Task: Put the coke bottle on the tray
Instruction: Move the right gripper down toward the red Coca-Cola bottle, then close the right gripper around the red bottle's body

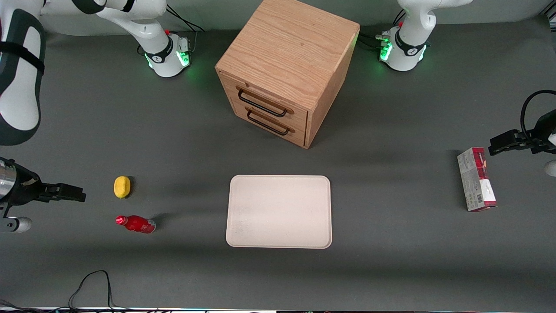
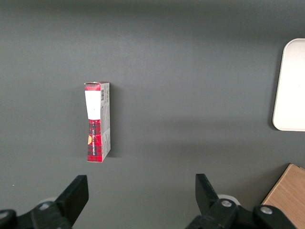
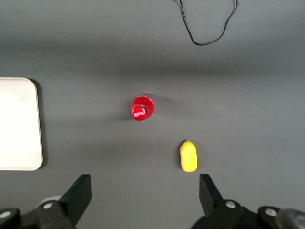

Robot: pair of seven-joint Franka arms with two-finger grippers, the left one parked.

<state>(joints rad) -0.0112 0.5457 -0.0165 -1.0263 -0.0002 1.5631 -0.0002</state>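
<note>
The coke bottle (image 1: 136, 224), small and red with a red cap, stands on the dark table toward the working arm's end; the right wrist view looks down on its cap (image 3: 141, 108). The cream tray (image 1: 278, 211) lies flat in front of the drawer cabinet, with nothing on it, and two rounded corners of the tray (image 3: 19, 124) show at the wrist view's edge. My gripper (image 1: 78, 192) hangs open above the table, farther toward the working arm's end than the bottle and well apart from it. Its black fingers (image 3: 81, 193) stand wide with bare table between them.
A yellow lump (image 1: 122, 187) lies beside the bottle, slightly farther from the front camera. A wooden two-drawer cabinet (image 1: 286, 69) stands mid-table. A red-and-grey carton box (image 1: 476, 179) lies toward the parked arm's end. A black cable (image 1: 91, 282) loops near the front edge.
</note>
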